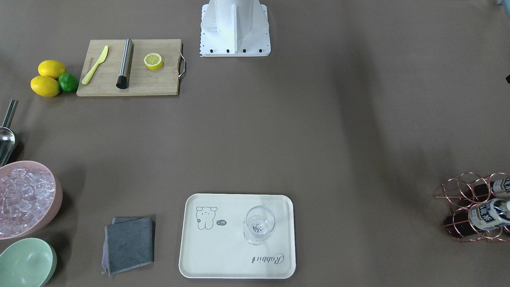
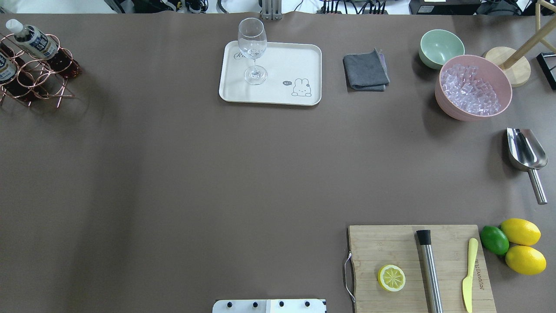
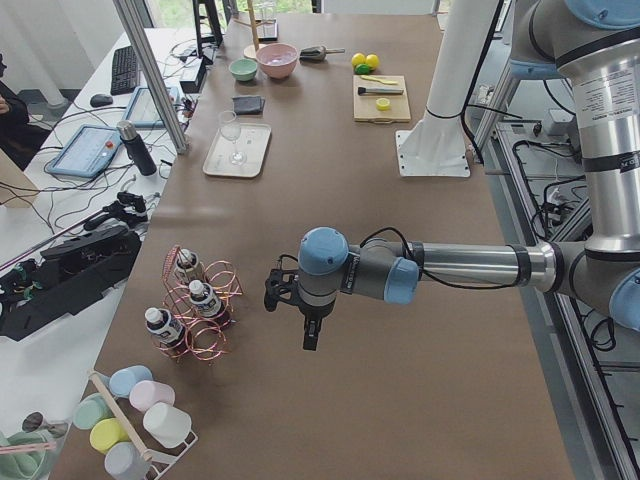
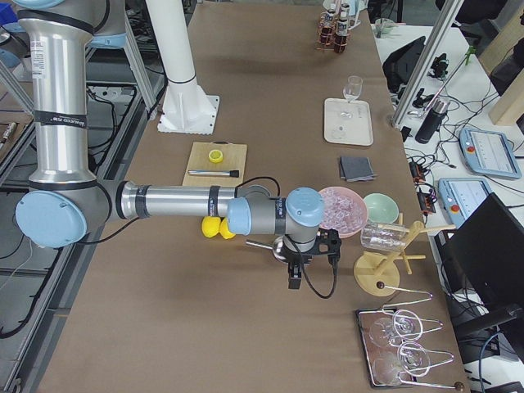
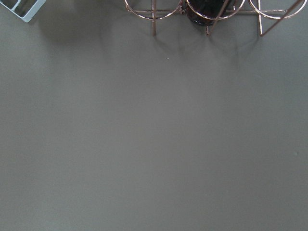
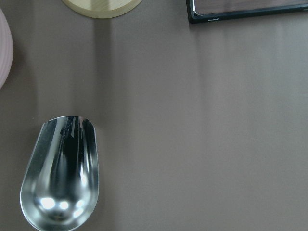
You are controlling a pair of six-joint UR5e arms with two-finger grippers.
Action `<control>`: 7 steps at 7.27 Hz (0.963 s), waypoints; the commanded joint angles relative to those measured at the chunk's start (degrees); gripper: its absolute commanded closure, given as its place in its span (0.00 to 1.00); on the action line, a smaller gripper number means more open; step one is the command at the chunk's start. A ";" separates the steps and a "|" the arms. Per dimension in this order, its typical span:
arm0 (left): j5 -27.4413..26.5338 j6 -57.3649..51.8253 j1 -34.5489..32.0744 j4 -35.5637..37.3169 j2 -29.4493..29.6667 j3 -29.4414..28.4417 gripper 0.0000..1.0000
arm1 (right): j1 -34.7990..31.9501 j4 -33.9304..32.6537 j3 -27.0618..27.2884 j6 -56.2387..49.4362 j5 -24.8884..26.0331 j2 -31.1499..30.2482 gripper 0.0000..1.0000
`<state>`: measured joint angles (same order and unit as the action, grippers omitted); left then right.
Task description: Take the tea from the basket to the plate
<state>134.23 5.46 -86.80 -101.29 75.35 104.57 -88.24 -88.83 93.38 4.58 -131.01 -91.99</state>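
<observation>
Three tea bottles lie in a copper wire basket (image 2: 39,71) at the table's far left corner; one bottle (image 2: 32,40) shows its white cap, and the three show in the exterior left view (image 3: 200,297). The cream plate (image 2: 282,61) with the rabbit drawing sits at the far middle (image 1: 223,255) and carries a stemmed glass (image 2: 252,48). My left gripper (image 3: 310,340) hangs over bare table beside the basket; I cannot tell whether it is open. My right gripper (image 4: 295,282) hovers near a steel scoop (image 6: 60,173); I cannot tell its state either. The left wrist view shows the basket's lower edge (image 5: 154,14).
A grey cloth (image 2: 365,71), a green bowl (image 2: 438,45) and a pink bowl of ice (image 2: 473,87) stand right of the plate. A wooden cutting board (image 2: 417,265) with a lemon half, a steel rod and a knife lies at the near right, beside lemons and a lime (image 2: 519,245).
</observation>
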 commanded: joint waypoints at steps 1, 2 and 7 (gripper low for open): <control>-0.19 -1.24 -0.21 0.04 -0.20 -0.59 0.03 | 0.00 0.06 -0.38 -0.79 0.14 -0.12 0.00; -0.20 -1.24 -0.30 0.04 -0.20 -0.68 0.03 | 0.09 -0.11 -0.47 -0.71 0.15 -0.29 0.00; -0.11 -1.15 -0.38 -0.05 -0.20 -0.77 0.03 | 0.61 0.24 -0.82 -0.19 0.23 -0.12 0.00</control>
<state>134.04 4.24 -87.10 -101.26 75.15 103.83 -87.83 -88.65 92.74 4.25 -130.79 -92.12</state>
